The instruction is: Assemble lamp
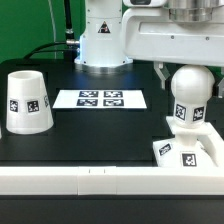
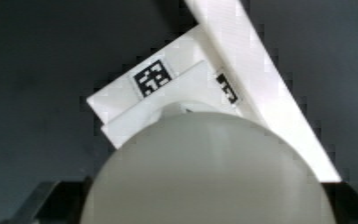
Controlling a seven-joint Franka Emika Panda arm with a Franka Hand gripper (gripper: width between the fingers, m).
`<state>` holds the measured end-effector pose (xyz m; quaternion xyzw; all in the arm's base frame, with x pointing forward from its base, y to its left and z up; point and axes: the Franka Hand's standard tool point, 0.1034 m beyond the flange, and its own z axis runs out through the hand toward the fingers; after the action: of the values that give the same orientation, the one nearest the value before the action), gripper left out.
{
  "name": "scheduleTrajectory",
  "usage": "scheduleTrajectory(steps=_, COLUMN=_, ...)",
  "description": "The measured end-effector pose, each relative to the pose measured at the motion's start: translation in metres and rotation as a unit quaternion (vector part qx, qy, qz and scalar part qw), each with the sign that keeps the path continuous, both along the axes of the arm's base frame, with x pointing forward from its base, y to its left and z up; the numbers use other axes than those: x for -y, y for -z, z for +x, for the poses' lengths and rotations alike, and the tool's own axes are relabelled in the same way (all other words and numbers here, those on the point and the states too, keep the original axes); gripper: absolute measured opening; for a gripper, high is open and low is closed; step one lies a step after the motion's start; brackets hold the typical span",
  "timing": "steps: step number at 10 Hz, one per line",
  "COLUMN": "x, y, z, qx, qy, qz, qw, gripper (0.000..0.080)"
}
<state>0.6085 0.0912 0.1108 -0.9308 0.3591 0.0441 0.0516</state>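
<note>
The round bulb (image 1: 190, 88) on its tagged stem (image 1: 184, 116) stands upright between my gripper's (image 1: 188, 74) dark fingers at the exterior view's right. It is right over the flat square base (image 1: 186, 152); I cannot tell whether the stem touches the base. In the wrist view the bulb (image 2: 202, 165) fills the foreground between the gripper's (image 2: 202, 208) finger edges, and the tagged base (image 2: 172, 85) lies beyond it. The tapered shade (image 1: 27, 101) stands mouth down at the exterior view's left, far from the gripper.
The marker board (image 1: 100, 99) lies flat in the middle of the black table. A white rail (image 1: 90, 181) runs along the table's front edge and up the right side next to the base; it also shows in the wrist view (image 2: 247, 50). The robot's white pedestal (image 1: 103, 40) stands behind.
</note>
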Motion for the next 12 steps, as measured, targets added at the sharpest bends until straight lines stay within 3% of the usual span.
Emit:
scheduleTrajectory(steps=5, x=-0.0011, y=0.0000, z=0.0011, qx=-0.019, qy=0.136, qz=0.014, qw=0.990, gripper=0.0578)
scheduleTrajectory(steps=6, x=-0.0012, y=0.0004, z=0.0009, qx=-0.016, qy=0.117, qz=0.015, qw=0.993, gripper=0.0578)
scheduleTrajectory(steps=7, x=-0.0011, y=0.0004, z=0.0007, qx=-0.014, qy=0.097, qz=0.015, qw=0.995, gripper=0.0682)
scheduleTrajectory(steps=12, x=0.0005, y=-0.0010, z=0.0019, qx=0.013, qy=-0.088, qz=0.022, qw=0.996, gripper=0.0699)
